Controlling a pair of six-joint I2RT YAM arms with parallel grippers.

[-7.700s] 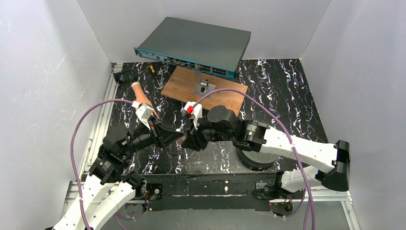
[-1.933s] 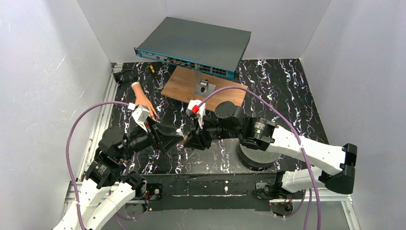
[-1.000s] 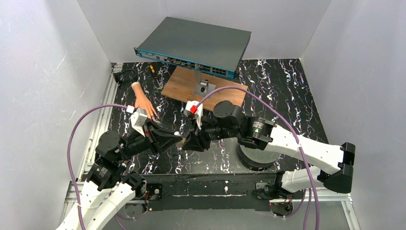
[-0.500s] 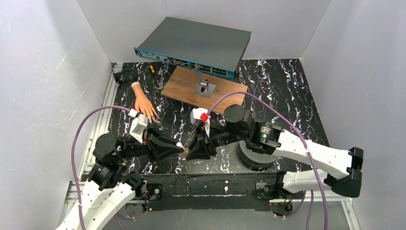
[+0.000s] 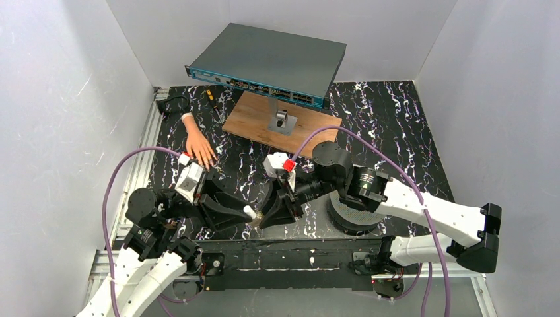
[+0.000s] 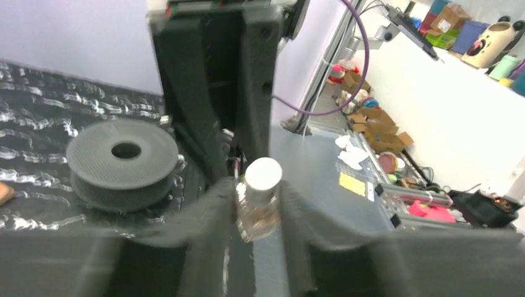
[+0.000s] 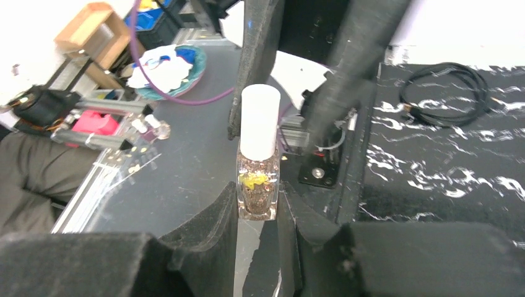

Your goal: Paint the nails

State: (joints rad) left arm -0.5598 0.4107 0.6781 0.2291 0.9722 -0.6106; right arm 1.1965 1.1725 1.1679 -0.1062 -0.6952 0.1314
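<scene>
On the black white-veined tabletop, the small peach mannequin hand lies flat at the far left. Its nails are too small to make out and lie clear of both grippers. Near the front edge, the left gripper stands open at the upper part of a small clear glass bottle of brown glitter polish with a white cylindrical cap. Facing it tip to tip, the right gripper pinches the bottle's body. A dark grey round spool lies just beyond.
</scene>
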